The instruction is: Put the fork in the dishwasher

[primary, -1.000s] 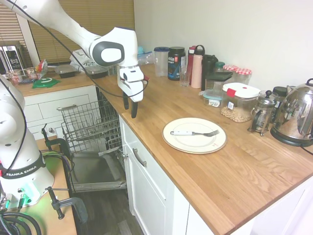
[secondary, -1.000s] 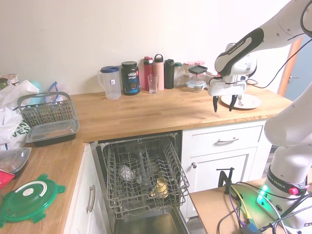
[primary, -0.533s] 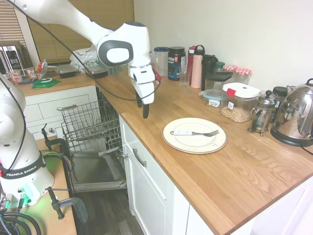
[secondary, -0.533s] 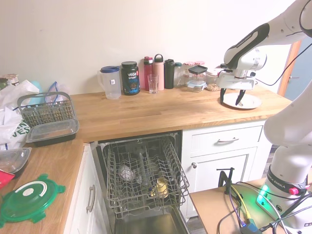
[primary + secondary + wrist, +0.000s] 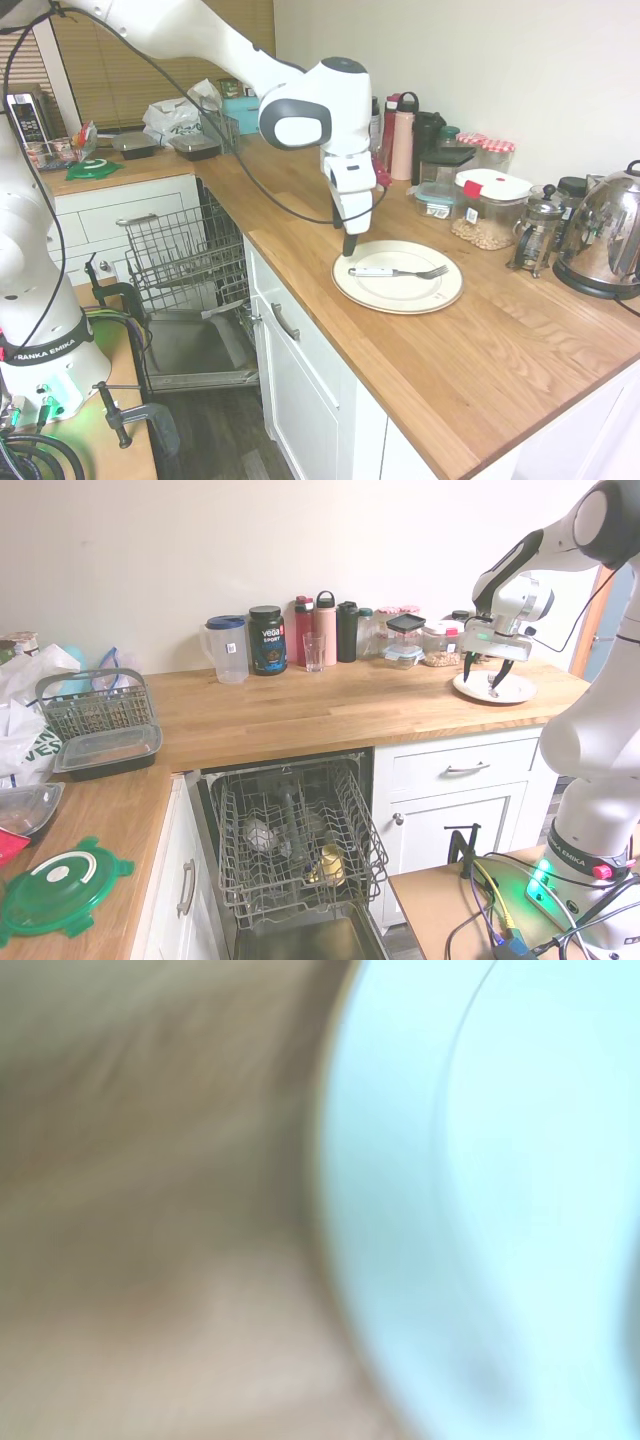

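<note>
The fork [image 5: 396,271], white-handled with grey tines, lies flat across a round white plate [image 5: 441,291] on the wooden counter. My gripper [image 5: 348,244] hangs open and empty high above the plate's rim on the dishwasher side, a short way from the handle end. From the other side, the gripper [image 5: 483,676] shows two spread fingers over the plate [image 5: 516,691]. The dishwasher stands open below the counter, its wire rack [image 5: 186,255] pulled out over the lowered door [image 5: 196,352]. The wrist view is a blur of white plate [image 5: 490,1200] and wood.
Bottles, a jug and a glass [image 5: 377,158] line the wall behind the plate. Food jars [image 5: 489,210], a French press [image 5: 535,232] and a steel kettle [image 5: 607,238] stand beyond it. A cutlery basket [image 5: 92,704] and plastic tubs sit on the side counter.
The arm has moved a short way over the counter to the plate's edge. The gripper stayed open. The fork has not moved.
</note>
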Action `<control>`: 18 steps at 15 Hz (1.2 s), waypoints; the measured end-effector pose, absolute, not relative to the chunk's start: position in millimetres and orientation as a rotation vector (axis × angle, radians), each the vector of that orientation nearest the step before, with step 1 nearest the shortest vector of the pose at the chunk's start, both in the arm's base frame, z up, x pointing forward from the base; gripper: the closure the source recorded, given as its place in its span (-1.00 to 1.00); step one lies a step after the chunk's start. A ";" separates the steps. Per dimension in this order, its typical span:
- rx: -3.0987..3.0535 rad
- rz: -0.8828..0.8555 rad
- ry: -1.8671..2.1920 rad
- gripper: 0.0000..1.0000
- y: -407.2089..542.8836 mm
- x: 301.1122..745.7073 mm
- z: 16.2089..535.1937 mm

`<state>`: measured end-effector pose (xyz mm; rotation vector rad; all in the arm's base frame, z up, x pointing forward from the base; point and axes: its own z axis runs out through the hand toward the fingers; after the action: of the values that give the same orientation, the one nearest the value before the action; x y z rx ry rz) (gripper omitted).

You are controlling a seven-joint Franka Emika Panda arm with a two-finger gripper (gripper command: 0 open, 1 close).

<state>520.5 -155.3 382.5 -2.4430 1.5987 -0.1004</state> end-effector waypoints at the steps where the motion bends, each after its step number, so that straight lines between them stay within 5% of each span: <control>1: -2.420 -0.105 1.629 -1.00 -166.1 529.0 379.2; 7: -2.319 -0.129 1.783 -1.00 -206.8 555.3 360.5; 8: -2.317 -0.133 1.801 1.00 -207.0 557.1 353.6; 18: -2.289 -0.201 1.883 1.00 -209.1 562.4 352.1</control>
<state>562.4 -209.1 352.1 -2.2886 1.8827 -0.2011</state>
